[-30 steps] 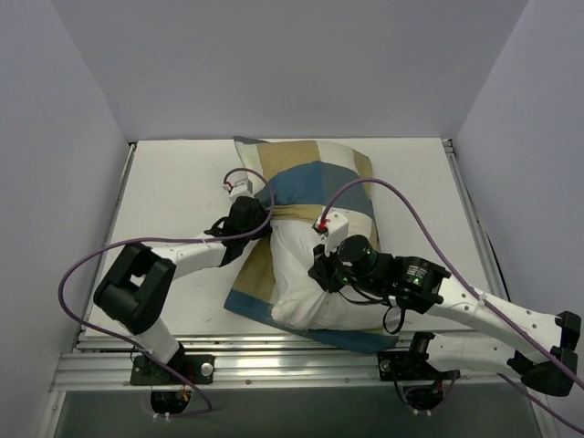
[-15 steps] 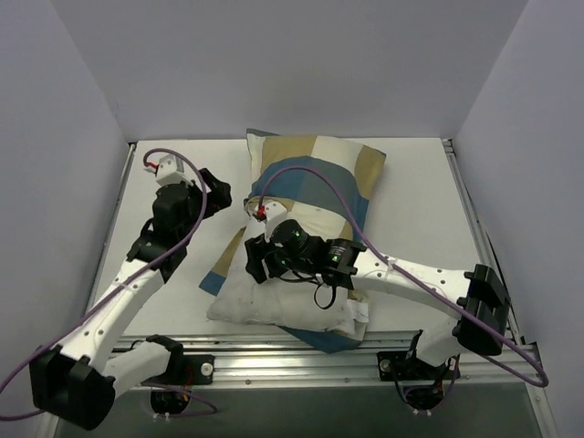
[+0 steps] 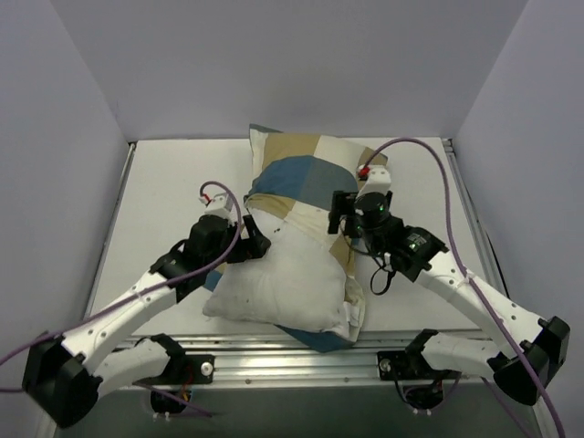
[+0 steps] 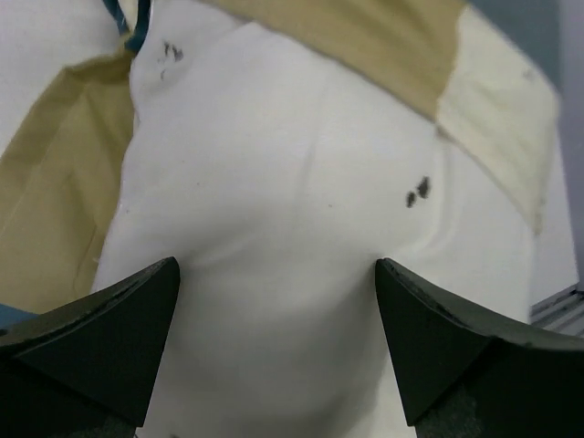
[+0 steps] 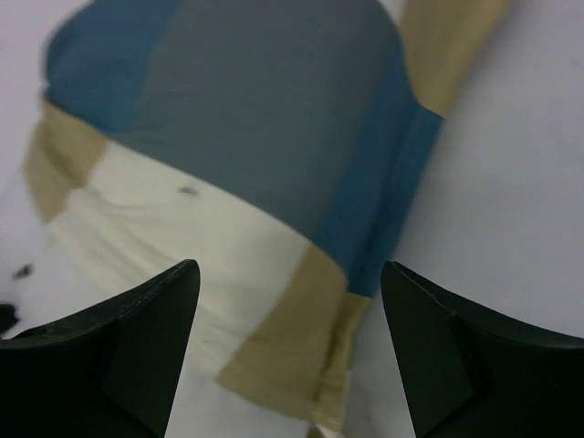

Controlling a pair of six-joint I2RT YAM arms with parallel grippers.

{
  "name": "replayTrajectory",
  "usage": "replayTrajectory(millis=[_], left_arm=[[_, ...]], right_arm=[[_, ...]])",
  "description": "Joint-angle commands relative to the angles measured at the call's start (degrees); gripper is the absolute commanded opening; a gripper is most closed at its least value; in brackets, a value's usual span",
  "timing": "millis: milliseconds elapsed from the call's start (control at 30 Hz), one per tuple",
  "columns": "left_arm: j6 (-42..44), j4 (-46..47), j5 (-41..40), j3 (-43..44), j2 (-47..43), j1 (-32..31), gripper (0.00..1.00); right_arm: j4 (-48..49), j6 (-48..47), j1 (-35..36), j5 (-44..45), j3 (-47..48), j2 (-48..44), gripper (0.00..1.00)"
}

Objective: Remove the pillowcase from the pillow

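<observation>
My left hand [image 4: 276, 274] is spread wide and holds nothing. It points at the bare white pillow [image 3: 278, 278] from that cushion's left edge, and I cannot tell whether the fingers touch it. My right hand [image 5: 287, 269] is also spread and empty, close over the right side of the pillowcase [image 3: 301, 173]. The blue, tan and white cover wraps only the pillow's far half. The near half lies bare on the tabletop [image 3: 155, 192], with a strip of cover showing under its near edge.
</observation>
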Motion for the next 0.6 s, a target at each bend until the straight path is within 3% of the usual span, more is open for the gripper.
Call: replayTrajectory(millis=[0,100,133,233,300,400,567], left_arm=[[-1.00,4.77,0.08,0.32,6.47,-0.12,0.97],[1.81,3.98,-5.10,3.48,12.98,2.16,0.96],[2.17,4.24,-6.25,4.45,14.30,3.65,0.96],[4.10,6.44,-2.86,8.56,17.99,9.89,0.96],[6.38,5.83,-2.13,11.65,18.79,11.13,0.96],[11.13,2.76,1.55,17.63,17.04,10.52,0.95],[20.43,-4.27,-3.43,21.24,11.07,0.60,0.94]], right_arm=[[-4.98,2.49,-7.91,-2.75,-8.88,-3.89,0.75],[0.72,3.19,-8.80,-9.35,-14.26,-6.54,0.74],[3.18,4.06,-8.72,-16.08,-17.93,-6.02,0.73],[13.72,6.52,-7.75,-27.01,-22.96,-2.60,0.71],[19.86,8.73,-6.00,-28.18,-23.68,-1.01,0.71],[20.52,7.51,-2.22,-26.00,-20.18,1.72,0.71],[19.82,4.69,-0.63,-23.72,-14.64,2.87,0.71]])
